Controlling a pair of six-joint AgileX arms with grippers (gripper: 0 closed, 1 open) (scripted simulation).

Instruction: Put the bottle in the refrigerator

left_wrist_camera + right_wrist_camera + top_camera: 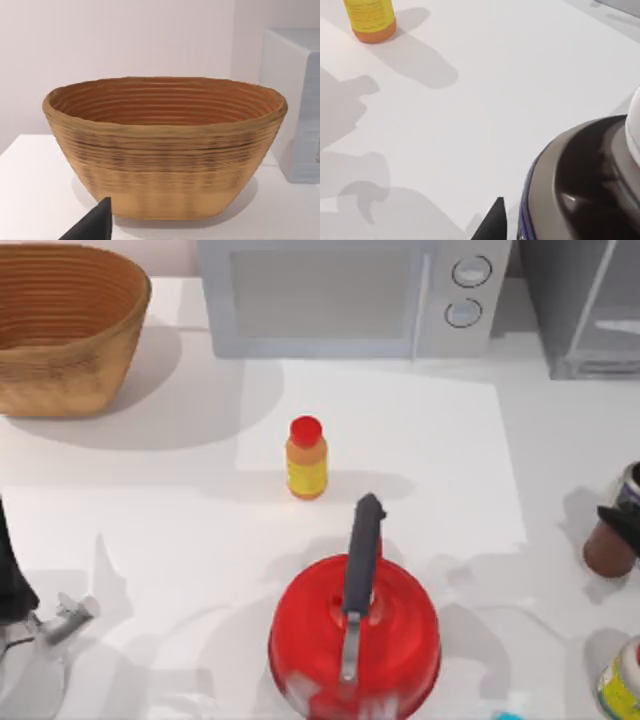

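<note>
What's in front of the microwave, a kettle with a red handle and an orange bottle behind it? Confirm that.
Not quite: the kettle is red, but its handle is black, as the top view shows. The rest stands: it sits in front of the microwave, with the orange bottle behind it.

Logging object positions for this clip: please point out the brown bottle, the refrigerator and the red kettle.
brown bottle (pixel 607 551), top view, lower brown body at the table's right edge.
refrigerator (pixel 560 300), top view, grey side wall at the top right corner.
red kettle (pixel 400 640), top view, red lid right of the handle.
</note>
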